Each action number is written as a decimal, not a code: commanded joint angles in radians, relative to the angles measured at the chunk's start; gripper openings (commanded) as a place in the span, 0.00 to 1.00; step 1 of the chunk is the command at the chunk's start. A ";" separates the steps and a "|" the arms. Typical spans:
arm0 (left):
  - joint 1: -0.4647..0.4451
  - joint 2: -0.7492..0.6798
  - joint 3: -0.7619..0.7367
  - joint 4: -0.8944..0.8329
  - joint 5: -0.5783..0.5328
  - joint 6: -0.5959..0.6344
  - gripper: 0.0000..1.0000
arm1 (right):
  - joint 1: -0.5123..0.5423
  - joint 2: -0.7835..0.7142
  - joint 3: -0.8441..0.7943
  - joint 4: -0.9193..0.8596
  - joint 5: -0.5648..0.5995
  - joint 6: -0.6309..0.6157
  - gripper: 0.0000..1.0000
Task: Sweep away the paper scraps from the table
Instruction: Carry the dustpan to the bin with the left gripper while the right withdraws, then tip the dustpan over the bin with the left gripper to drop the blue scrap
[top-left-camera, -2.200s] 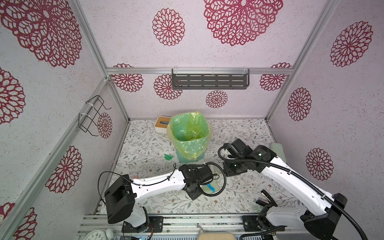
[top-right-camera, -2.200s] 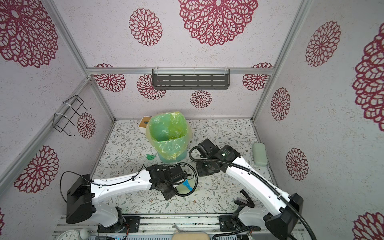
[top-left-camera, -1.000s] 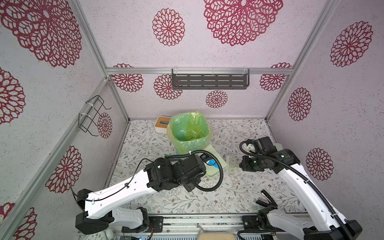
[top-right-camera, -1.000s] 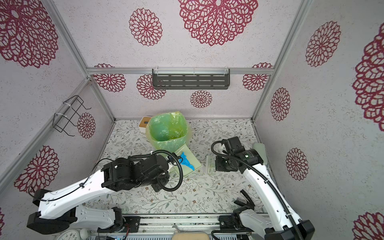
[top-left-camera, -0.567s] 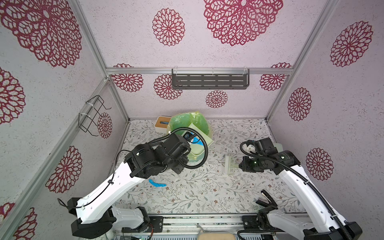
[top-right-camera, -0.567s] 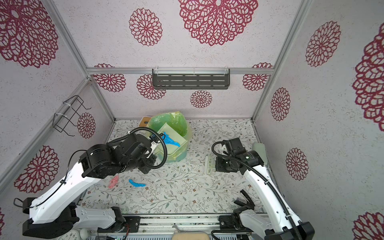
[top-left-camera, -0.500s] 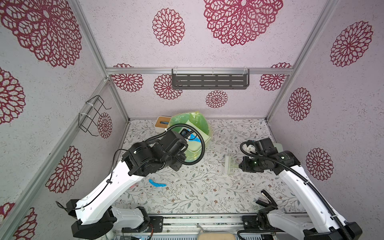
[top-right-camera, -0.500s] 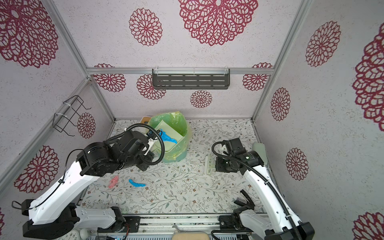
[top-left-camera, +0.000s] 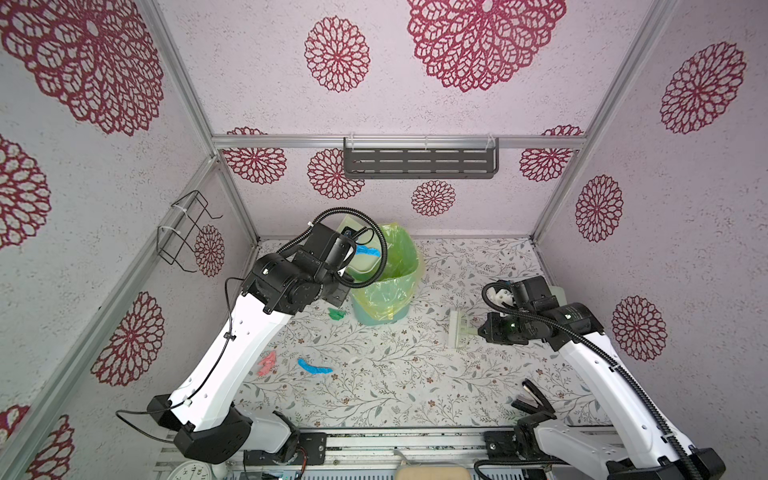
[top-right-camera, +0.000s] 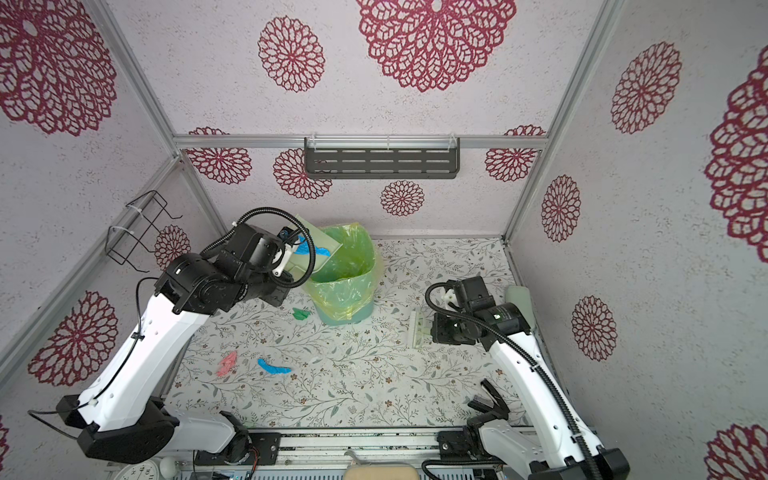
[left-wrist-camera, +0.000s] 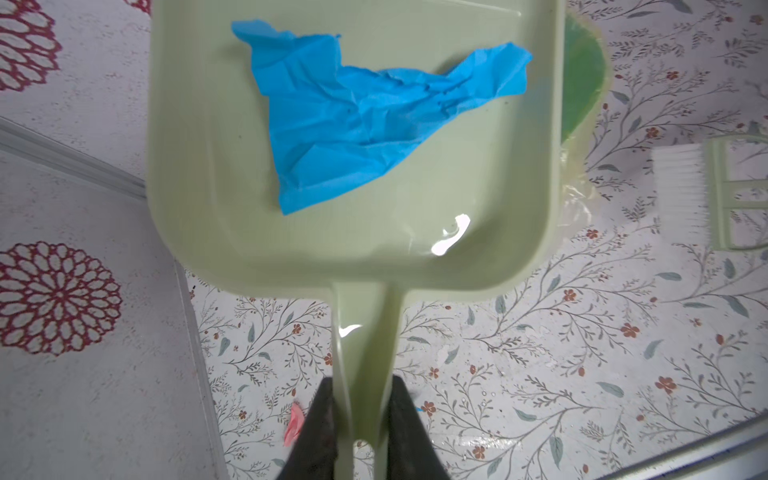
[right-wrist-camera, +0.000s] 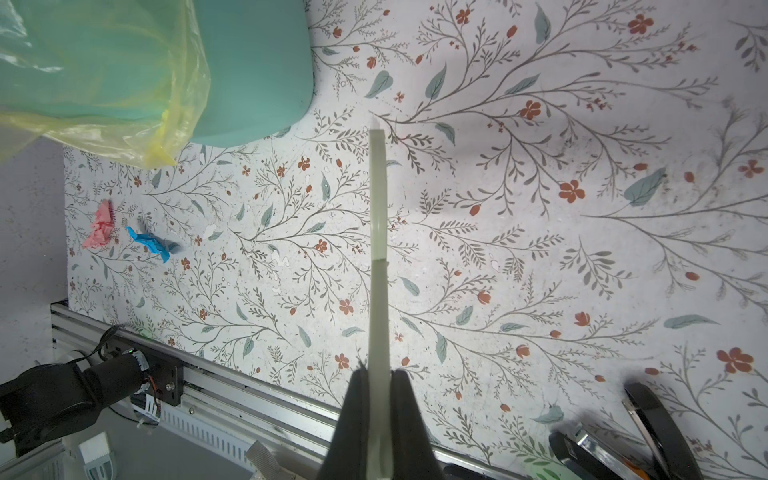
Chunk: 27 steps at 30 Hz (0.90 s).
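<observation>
My left gripper (left-wrist-camera: 363, 399) is shut on the handle of a pale green dustpan (left-wrist-camera: 374, 232), raised over the rim of the green-lined bin (top-left-camera: 386, 282). A crumpled blue paper scrap (left-wrist-camera: 357, 120) lies in the pan. On the table (top-left-camera: 415, 395) lie three paper scraps: a pink one (top-left-camera: 267, 363), a blue one (top-left-camera: 314, 368) and a green one (top-left-camera: 336, 313) beside the bin. My right gripper (right-wrist-camera: 379, 382) is shut on the handle of a pale green brush (top-left-camera: 457, 328), held right of the bin with its white bristles toward the middle.
A black stapler (top-left-camera: 534, 401) lies near the front right corner. A pale green block (top-left-camera: 559, 293) sits at the right wall behind my right arm. A wire rack (top-left-camera: 183, 232) hangs on the left wall and a grey shelf (top-left-camera: 419, 162) on the back wall.
My left arm has lifted the dustpan from the table's front middle up and back over the bin's rim. The blue and pink scraps at front left came into view. The right arm has moved to the right.
</observation>
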<state>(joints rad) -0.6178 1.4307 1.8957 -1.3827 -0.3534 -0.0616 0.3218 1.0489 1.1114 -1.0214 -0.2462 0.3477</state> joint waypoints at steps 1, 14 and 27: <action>0.027 0.044 0.058 0.008 -0.056 0.070 0.09 | -0.009 -0.024 -0.003 0.010 -0.022 -0.025 0.00; 0.029 0.218 0.116 -0.012 -0.288 0.210 0.09 | -0.013 -0.037 -0.018 0.019 -0.031 -0.031 0.00; -0.098 0.265 0.023 0.020 -0.466 0.289 0.09 | -0.015 -0.016 0.000 0.017 -0.041 -0.060 0.00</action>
<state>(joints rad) -0.6876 1.6844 1.9472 -1.3907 -0.7425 0.1909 0.3119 1.0351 1.0912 -1.0073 -0.2672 0.3069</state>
